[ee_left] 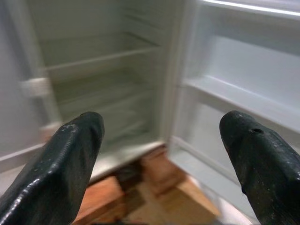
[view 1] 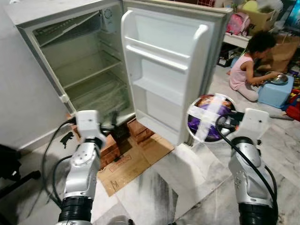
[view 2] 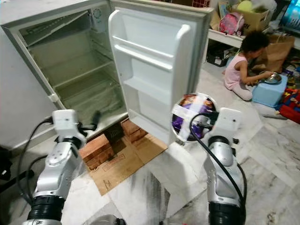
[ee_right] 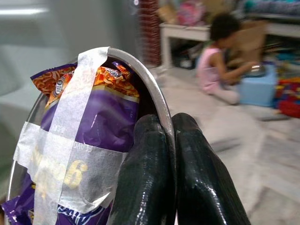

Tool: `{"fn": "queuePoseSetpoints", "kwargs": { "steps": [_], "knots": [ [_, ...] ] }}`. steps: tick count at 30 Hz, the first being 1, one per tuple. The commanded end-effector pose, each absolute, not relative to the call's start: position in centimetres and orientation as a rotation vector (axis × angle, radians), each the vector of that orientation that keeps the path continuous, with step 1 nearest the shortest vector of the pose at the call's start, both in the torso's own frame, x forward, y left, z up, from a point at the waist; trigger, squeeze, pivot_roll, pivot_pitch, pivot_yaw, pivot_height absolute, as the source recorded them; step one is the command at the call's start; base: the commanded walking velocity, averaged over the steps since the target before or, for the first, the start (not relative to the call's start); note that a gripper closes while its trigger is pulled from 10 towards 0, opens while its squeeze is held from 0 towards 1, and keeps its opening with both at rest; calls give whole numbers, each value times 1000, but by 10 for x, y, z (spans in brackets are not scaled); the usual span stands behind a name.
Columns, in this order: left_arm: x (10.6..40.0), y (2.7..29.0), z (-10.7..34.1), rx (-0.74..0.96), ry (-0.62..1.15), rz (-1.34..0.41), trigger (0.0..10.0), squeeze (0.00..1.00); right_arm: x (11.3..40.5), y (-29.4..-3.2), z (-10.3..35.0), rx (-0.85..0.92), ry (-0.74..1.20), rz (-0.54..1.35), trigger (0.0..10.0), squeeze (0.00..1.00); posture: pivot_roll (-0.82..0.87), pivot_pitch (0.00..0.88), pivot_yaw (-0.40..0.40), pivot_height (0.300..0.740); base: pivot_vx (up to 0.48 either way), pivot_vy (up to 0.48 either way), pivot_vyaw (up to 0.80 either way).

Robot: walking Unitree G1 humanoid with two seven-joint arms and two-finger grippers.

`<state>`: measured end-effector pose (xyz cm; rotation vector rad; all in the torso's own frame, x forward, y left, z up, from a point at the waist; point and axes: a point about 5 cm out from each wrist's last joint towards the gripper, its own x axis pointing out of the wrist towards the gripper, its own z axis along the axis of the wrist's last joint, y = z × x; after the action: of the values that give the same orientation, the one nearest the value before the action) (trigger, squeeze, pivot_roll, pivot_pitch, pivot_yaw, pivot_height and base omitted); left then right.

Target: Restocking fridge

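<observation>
A small white fridge [view 1: 79, 61] stands with its door [view 1: 164, 70] swung wide; its shelves and door racks are bare. My right gripper [view 1: 224, 123] is shut on the rim of a steel bowl [view 1: 211, 117] that holds a purple snack packet [ee_right: 101, 117] strapped in with white tape. The bowl hangs in the air just right of the door's outer edge. My left gripper [view 1: 112, 123] is open, low before the fridge's bottom shelf, and its two black fingertips [ee_left: 70, 159] frame the inside of the fridge.
The fridge rests on red bricks [view 1: 138, 129] over flattened cardboard [view 1: 131, 161] on a marble floor. At the right, a person [view 1: 248, 65] sits on the floor beside a blue stool [view 1: 276, 91]. Cluttered shelves and a cardboard box [view 1: 258, 16] stand behind.
</observation>
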<state>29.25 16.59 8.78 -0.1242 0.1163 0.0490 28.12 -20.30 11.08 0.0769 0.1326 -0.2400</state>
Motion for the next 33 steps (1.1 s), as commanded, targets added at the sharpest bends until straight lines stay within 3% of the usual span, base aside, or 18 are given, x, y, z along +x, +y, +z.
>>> {"fn": "queuePoseSetpoints", "kwargs": {
  "steps": [1, 4, 13, 33],
  "knots": [
    [292, 172, 90, -119, 117, 96, 10000, 0, 287, -192, 117, 102, 103, -174, 10000, 0, -51, 0, 26, 740, 0, 0, 0],
    [291, 176, 91, -130, 118, 130, 10000, 0, 296, -180, 125, 79, 70, -82, 10000, 0, -46, 3, 23, 740, 0, 0, 190],
    [288, 179, 90, -150, 134, 169, 10000, 0, 305, -174, 129, 142, 54, -41, 10000, 0, -44, 11, 25, 740, 0, 0, 738],
    [287, 177, 89, -153, 143, 171, 10000, 0, 312, -173, 130, 149, 51, 0, 10000, 0, -47, 10, 22, 740, 308, 0, 719]
  ]
}}
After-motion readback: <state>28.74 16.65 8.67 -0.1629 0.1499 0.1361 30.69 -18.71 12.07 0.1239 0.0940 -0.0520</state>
